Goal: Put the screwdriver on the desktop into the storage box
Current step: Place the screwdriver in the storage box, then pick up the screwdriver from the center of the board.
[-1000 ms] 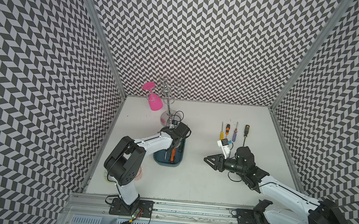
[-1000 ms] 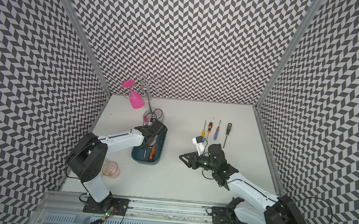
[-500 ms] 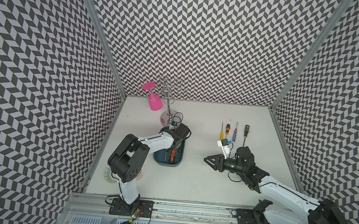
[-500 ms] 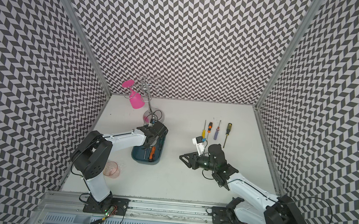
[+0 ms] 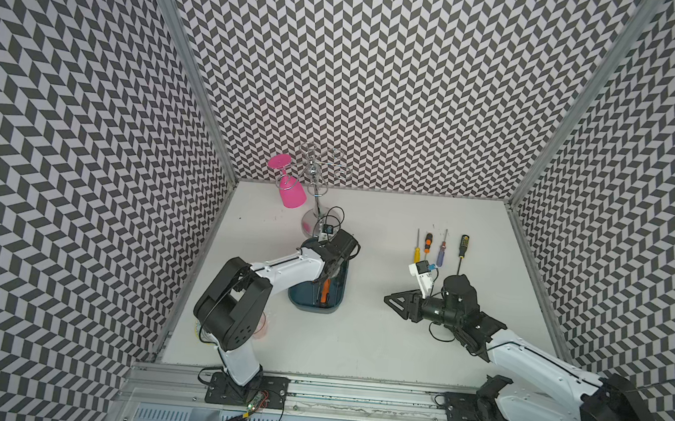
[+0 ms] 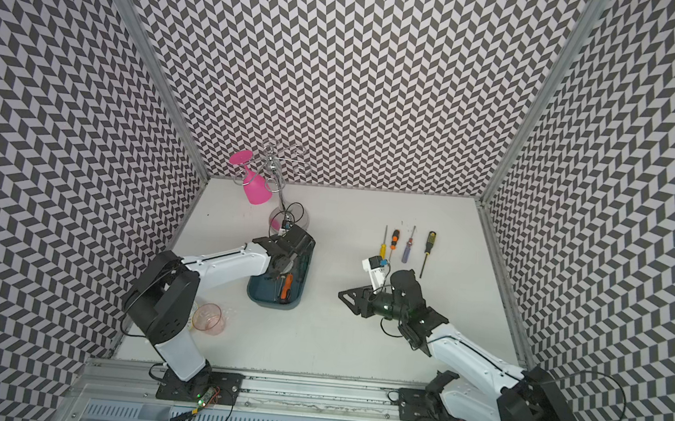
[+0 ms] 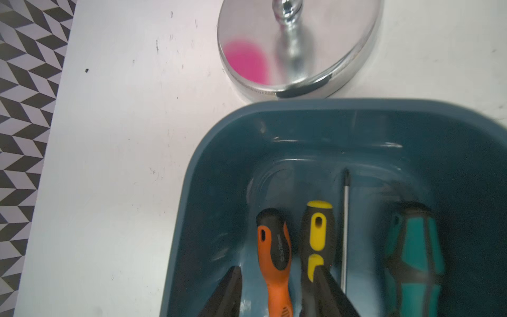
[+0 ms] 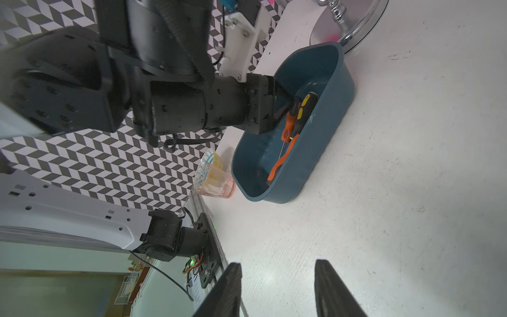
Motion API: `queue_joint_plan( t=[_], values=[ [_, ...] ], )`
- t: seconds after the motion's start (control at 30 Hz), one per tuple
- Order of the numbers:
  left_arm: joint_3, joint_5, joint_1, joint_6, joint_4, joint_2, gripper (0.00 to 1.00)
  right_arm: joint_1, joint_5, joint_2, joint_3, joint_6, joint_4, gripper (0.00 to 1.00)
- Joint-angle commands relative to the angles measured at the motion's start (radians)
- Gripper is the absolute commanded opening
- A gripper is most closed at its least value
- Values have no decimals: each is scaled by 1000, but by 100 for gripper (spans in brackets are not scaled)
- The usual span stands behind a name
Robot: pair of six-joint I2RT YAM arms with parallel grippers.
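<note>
The left claw [image 7: 277, 277] is inside the storage box [image 7: 208, 153], at the left of the worktop [image 5: 357, 346]. Its jaws stand apart either side of an orange screwdriver [image 7: 274, 247] lying on the box floor, so release appears complete. The right claw [image 8: 278, 263] hovers mid-worktop, wide and empty. Far right, four screwdrivers [image 5: 440, 259] lie unstored, so the task is judged partly done.

Both top views sit high above the aluminium front rail [image 5: 353, 394], facing down toward the chevron-patterned back wall [image 5: 381, 78], over the whole plain white flat desktop [image 5: 357, 346]. The left wrist camera rides close behind the left gripper [image 7: 277, 270], looking into the shallow dark teal-blue plastic storage box [image 7: 208, 153] beneath it. The right wrist camera, rolled sideways, looks low past the right gripper [image 8: 277, 263] at the same box well ahead, shared by all views.
</note>
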Motion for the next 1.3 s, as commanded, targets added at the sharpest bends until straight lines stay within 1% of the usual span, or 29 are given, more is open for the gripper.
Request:
queue_joint_plan(
  t=[0.0,0.1,0.2,0.37,0.43,0.5,0.57,0.6,0.63,0.67,0.7,0.8,0.87,1.07,1.27],
  values=[
    [-14,52,-16,-16,5,-86,47,-2,53,-12,50,-33,-39,47],
    [-62,126,-18,-20,42,-166,49,-2,133,-20,84,-30,-119,48],
    [-124,214,-22,-20,101,-263,50,-8,216,-22,118,-39,-210,51],
    [-232,351,-34,-26,190,-420,53,-18,305,-32,150,-39,-322,53],
    [-274,425,-37,-36,232,-475,55,-20,403,-37,168,-12,-399,54],
    [-312,487,-48,-41,278,-518,56,-29,474,-43,188,-6,-468,56],
    [-347,535,-59,-45,329,-556,57,-44,533,-57,200,7,-531,60],
    [-363,552,-63,-47,349,-570,57,-53,559,-70,201,18,-555,63],
    [-380,569,-67,-52,369,-581,57,-63,589,-85,199,31,-577,64],
    [-392,586,-69,-58,384,-588,57,-69,623,-99,198,45,-596,69],
    [-403,602,-71,-63,400,-593,57,-75,660,-118,191,65,-612,71],
    [-431,632,-84,-81,431,-593,57,-96,730,-173,173,115,-654,82],
    [-454,646,-92,-94,453,-594,57,-111,762,-199,167,143,-691,89],
    [-499,674,-103,-110,491,-599,57,-144,784,-223,169,150,-754,86],
    [-523,684,-104,-109,501,-622,57,-167,761,-190,166,180,-782,87]
  ],
)
